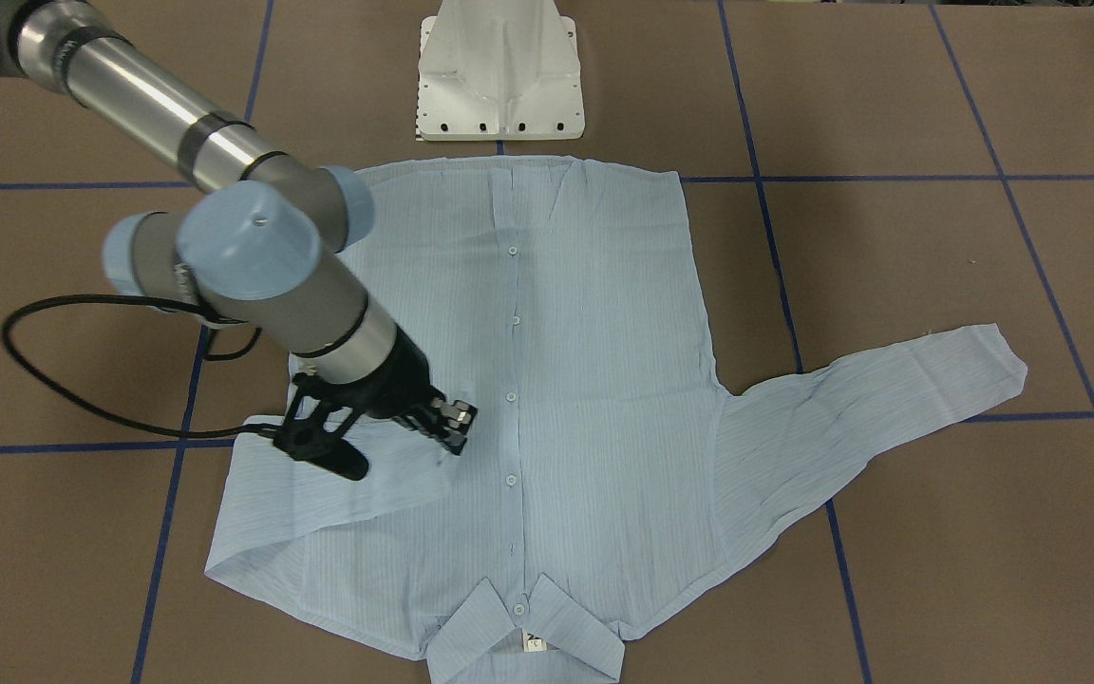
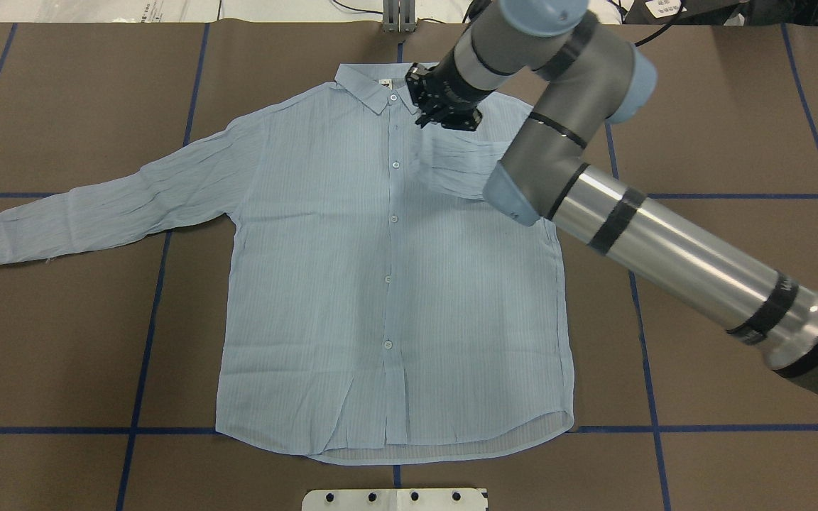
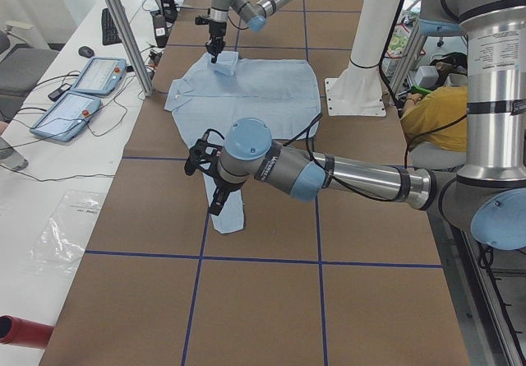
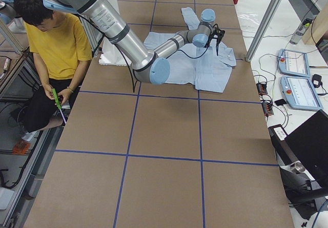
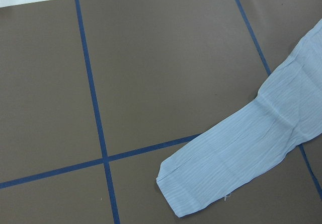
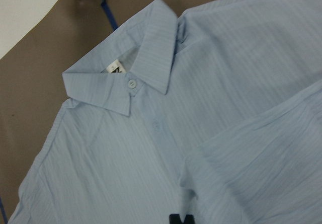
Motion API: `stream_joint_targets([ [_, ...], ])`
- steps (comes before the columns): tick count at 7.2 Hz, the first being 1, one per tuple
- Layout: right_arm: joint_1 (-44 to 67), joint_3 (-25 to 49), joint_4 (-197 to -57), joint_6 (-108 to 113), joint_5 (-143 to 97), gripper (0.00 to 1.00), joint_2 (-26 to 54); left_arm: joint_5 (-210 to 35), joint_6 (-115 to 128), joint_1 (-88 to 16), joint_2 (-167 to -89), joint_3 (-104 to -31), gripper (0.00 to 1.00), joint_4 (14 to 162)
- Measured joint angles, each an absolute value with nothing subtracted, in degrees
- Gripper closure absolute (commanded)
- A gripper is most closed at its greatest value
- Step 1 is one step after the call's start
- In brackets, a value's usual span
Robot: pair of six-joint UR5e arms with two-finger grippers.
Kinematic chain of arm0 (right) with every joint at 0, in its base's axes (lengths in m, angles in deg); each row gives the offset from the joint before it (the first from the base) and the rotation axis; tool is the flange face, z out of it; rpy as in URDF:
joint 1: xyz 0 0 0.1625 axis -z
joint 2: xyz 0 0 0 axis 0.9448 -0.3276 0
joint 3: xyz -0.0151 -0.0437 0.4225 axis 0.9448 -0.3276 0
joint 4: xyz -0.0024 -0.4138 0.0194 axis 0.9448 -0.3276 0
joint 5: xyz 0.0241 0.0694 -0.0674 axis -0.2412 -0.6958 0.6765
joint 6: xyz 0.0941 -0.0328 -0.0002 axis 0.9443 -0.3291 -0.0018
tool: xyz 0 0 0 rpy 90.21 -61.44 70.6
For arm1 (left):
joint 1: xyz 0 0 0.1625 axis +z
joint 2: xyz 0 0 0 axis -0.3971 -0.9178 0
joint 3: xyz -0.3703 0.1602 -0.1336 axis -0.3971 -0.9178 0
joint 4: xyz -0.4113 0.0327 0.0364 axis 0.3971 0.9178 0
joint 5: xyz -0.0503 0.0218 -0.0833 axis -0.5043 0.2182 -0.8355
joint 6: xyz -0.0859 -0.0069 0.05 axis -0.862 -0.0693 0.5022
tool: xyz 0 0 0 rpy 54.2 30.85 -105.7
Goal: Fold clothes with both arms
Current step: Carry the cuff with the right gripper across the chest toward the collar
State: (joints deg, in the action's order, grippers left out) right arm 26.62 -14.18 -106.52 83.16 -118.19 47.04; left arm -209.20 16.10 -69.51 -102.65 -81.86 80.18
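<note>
Operator: What is on the desk?

Observer: You have a light blue striped shirt flat on its brown paper, buttoned front up; its collar points away from the robot and its hem lies towards the white base; the left sleeve stretches out sideways with its cuff flat on the paper; the right sleeve is folded in across the chest.

Operator: And the jaws?

Observer: You see the right gripper hanging over that folded sleeve, just beside the button row and near the collar; its jaws show dark against the cloth, and they are shut; the left gripper hangs above the left cuff; you get it only from the side camera, so its jaws cannot be judged.
</note>
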Motion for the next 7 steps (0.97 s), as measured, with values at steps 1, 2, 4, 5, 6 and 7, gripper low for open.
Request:
stream_joint_targets([
  [1, 28.8, -16.8, -105.2, 85.0, -116.6, 1.0, 50.1, -209.2, 16.1, -69.5, -102.7, -81.9, 0.0, 80.2],
  [2, 30.0, -18.0, -104.7, 85.9, -115.6, 1.0, 51.6, -209.2, 16.1, -69.5, -102.7, -81.9, 0.0, 80.2],
  [4, 30.9, -20.3, -104.5, 86.5, -113.1, 0.91, 54.1, -209.1, 16.1, -69.4, -102.6, -81.9, 0.0, 80.2],
  [5, 31.3, -22.1, -104.5, 86.6, -112.2, 0.02, 55.2, -209.1, 16.1, -69.4, -102.7, -81.9, 0.0, 80.2],
  [6, 31.9, -23.3, -104.5, 86.7, -111.2, 0.02, 55.8, -209.1, 16.1, -69.3, -102.7, -81.7, 0.0, 80.2],
  [7, 32.7, -24.5, -104.6, 86.8, -109.9, 0.01, 56.3, -209.1, 16.0, -69.2, -102.6, -81.3, 0.0, 80.1],
])
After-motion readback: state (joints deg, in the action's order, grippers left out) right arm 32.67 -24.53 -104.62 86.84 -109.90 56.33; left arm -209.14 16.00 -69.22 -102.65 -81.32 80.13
